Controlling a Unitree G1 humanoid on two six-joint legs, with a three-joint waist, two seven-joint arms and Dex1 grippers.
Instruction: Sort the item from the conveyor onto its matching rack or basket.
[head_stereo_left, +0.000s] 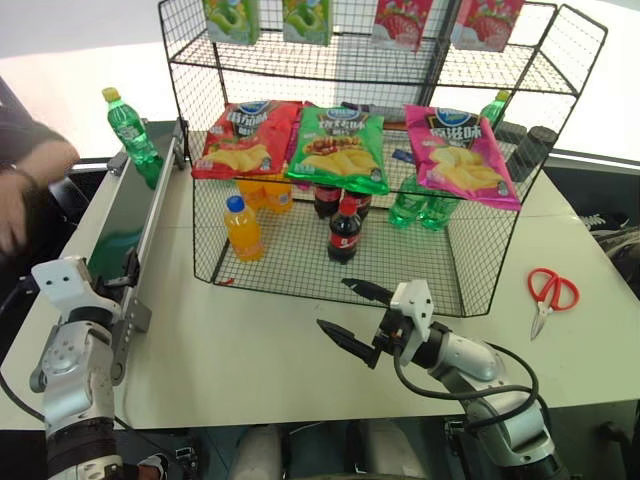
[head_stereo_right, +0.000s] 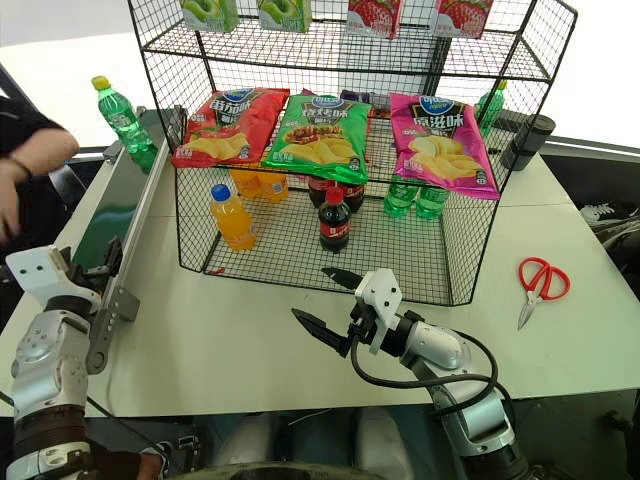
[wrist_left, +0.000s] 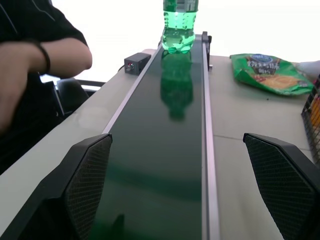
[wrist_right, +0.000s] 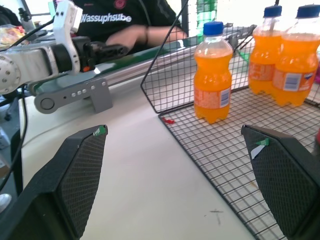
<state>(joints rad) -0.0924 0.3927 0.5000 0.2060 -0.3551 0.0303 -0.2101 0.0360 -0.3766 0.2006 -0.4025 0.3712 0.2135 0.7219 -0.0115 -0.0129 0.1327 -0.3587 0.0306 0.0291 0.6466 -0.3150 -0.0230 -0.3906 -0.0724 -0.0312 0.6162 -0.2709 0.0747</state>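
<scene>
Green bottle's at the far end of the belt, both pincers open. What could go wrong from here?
1. The green bottle stands upright on the conveyor; a clumsy closing by the left pincer could tip it.
2. A person's hand is beside the belt, near the left arm's working area, so contact is possible.
3. The rack bottom tier already holds orange bottles, cola bottles and green ones; placing may knock a neighbour, and chip bags overhang the opening.
</scene>
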